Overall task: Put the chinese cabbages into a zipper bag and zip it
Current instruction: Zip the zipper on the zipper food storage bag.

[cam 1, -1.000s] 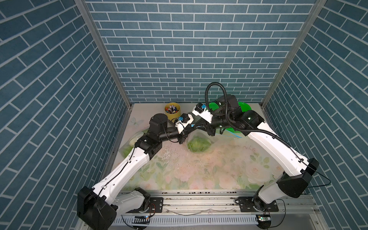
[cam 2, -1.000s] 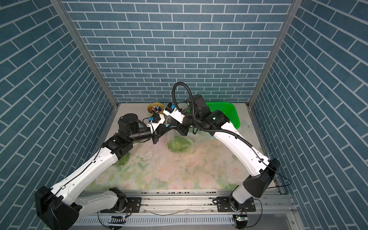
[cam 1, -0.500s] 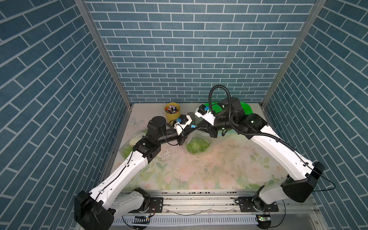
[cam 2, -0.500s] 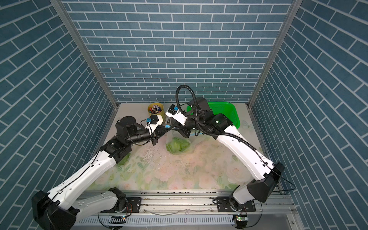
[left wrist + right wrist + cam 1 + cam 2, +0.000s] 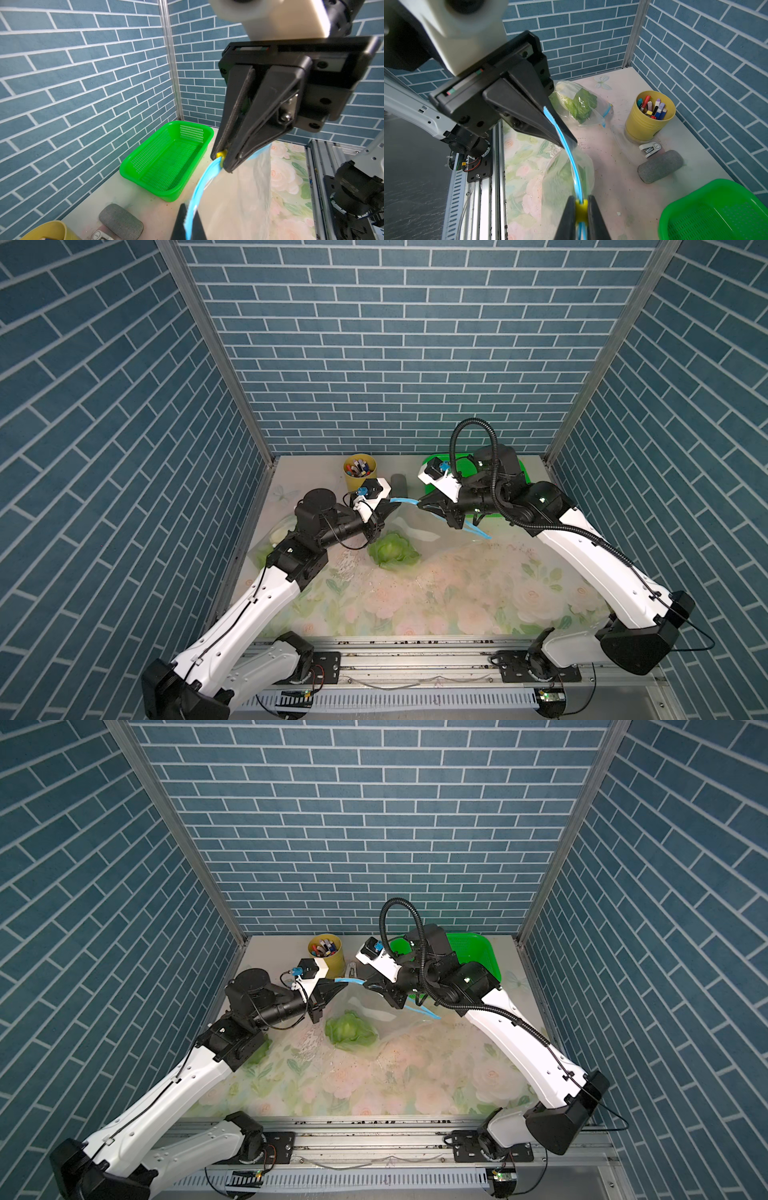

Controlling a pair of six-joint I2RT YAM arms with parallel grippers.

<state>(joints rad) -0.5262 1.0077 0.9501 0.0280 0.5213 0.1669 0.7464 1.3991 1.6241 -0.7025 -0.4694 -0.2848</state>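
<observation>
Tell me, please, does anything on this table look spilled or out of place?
Dark specks are scattered over the floral tablecloth, like spilled dirt, around the zipper bag being held. A second bag with a cabbage lies apart by the left arm. Nothing else stands out.

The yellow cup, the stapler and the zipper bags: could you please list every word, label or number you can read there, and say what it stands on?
No text is legible in any view.
yellow cup: no legible print on its side.
markers in it: labels too small to read.
stapler: nothing legible.
zipper bag: no print seen.
</observation>
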